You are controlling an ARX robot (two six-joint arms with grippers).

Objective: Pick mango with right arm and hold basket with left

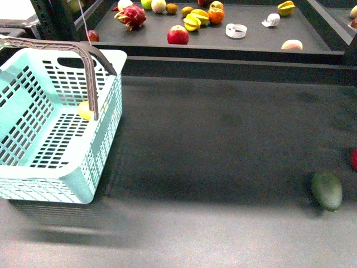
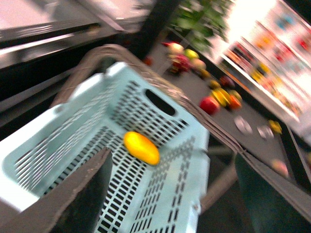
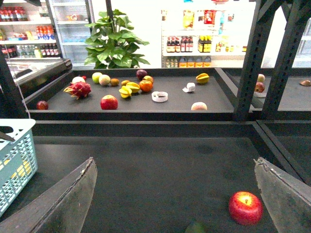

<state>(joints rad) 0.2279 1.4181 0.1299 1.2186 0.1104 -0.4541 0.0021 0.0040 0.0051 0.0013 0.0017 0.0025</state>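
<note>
Mango (image 2: 141,148) lies on the slotted floor of the turquoise basket (image 1: 106,145), which sits at nine o'clock in the front view with a brown-grey handle (image 1: 83,56) raised. Left gripper (image 2: 175,194) and right gripper (image 3: 177,204) both have fingers spread wide, empty. A dark green avocado (image 1: 327,190) rests at four o'clock beside a red apple (image 3: 245,207).

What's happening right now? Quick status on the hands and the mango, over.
Right gripper open, empty. Left gripper over the basket, grip unclear. Mango lies inside the basket. Nothing blocking; dark green fruit off to the right.
</note>
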